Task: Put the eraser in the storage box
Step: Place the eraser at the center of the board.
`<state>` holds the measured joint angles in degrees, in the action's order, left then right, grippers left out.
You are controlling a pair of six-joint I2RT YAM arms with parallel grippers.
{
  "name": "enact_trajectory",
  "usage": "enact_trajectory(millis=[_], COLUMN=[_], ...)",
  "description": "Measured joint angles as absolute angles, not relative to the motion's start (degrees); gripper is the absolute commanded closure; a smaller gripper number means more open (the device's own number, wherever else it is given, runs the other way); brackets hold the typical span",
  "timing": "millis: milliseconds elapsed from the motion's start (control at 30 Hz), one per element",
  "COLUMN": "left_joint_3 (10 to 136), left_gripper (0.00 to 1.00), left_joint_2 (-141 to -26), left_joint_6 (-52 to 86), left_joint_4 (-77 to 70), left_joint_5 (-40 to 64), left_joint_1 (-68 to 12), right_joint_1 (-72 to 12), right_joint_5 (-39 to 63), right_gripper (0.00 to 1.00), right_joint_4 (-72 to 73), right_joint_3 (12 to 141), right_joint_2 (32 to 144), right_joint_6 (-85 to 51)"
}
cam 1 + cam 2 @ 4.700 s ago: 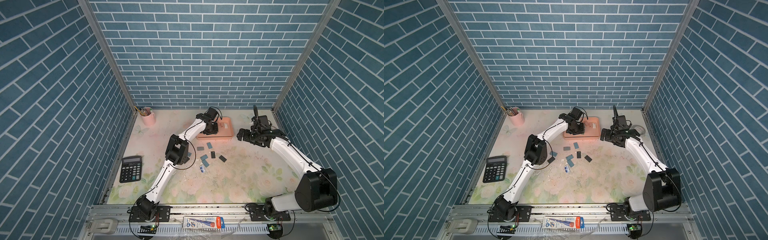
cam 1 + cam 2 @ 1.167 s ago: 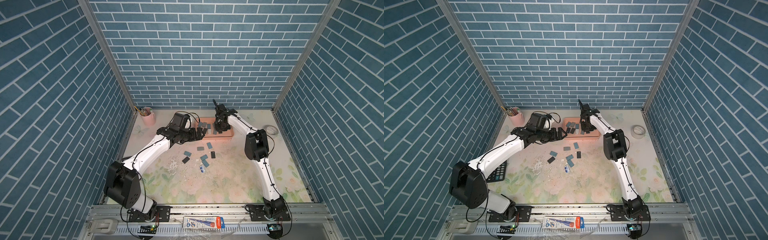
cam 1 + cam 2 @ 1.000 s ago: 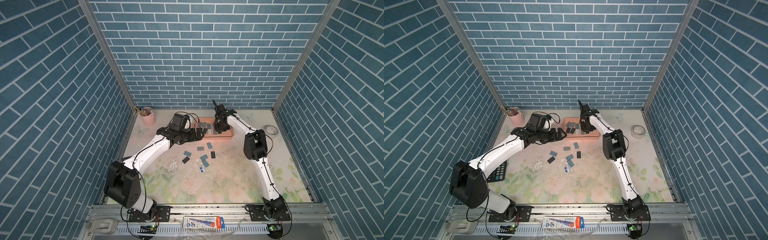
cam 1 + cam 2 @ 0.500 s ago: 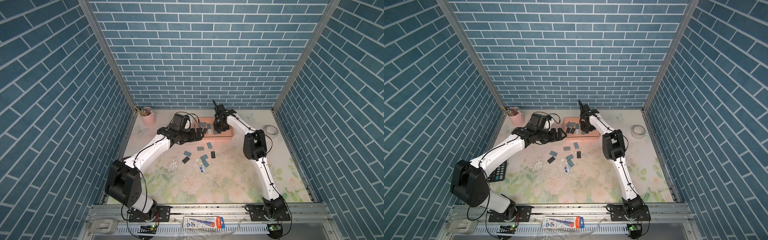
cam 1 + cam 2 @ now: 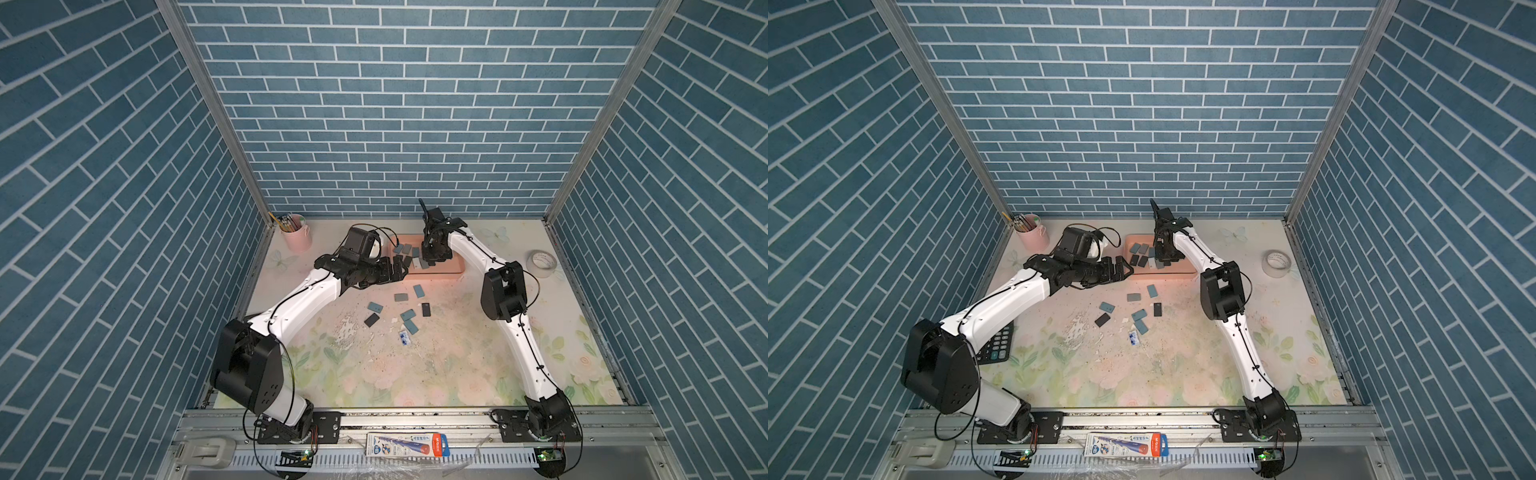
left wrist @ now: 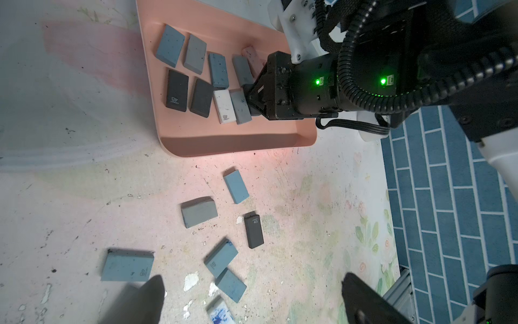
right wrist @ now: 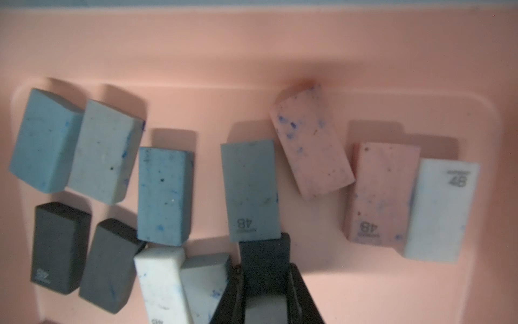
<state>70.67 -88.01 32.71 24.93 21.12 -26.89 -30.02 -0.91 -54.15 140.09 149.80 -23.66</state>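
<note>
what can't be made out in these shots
Calculator: a top view, mostly hidden by the left arm.
Pencils in the cup: both top views, too small to count.
Dark eraser in the shut right tool: right wrist view, rear hidden by the tool and the frame edge.
Packet label: both top views, too small to read.

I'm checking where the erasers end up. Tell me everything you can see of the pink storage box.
The storage box is a shallow salmon-pink tray, plastic by its look, with rounded corners and a low rim. It lies flat at the far side of the table. At least eleven erasers, blue, grey, black, white and pink, lie on its floor. The right gripper, shut on a dark eraser, reaches in above them.
</note>
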Motion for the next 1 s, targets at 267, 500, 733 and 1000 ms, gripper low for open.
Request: enact_trajectory(millis=[267,500,733,1000], left_joint_3=[70.67,70.67,70.67,70.67], left_gripper=[0.01,0.01,0.0,0.0], left_joint_2=[-88.97,-89.52,-89.52,-89.52], left_joint_6=[32.53,31.7,30.89,30.59], left_joint_4=[24.99,26.44,27.64,28.64], left_joint_5=[21.08,20.8,20.4,20.23], left_joint_1=[-26.87,-25.87,-24.64,-24.62], right_joint_1=[-31.46,-31.73,-31.73,-31.73], right_joint_5=[-0.4,-0.54,-0.8,-0.89], right_gripper=[0.74,0.67,0.63,0.63], right_joint_4=[-54.59,-55.05,-55.44,-55.51], right_joint_3=[141.71,141.71,141.71,141.21], right_joint_2=[150.56,150.56,150.54,150.17], right_joint_6=[-23.79,-23.77,-23.75,-23.73])
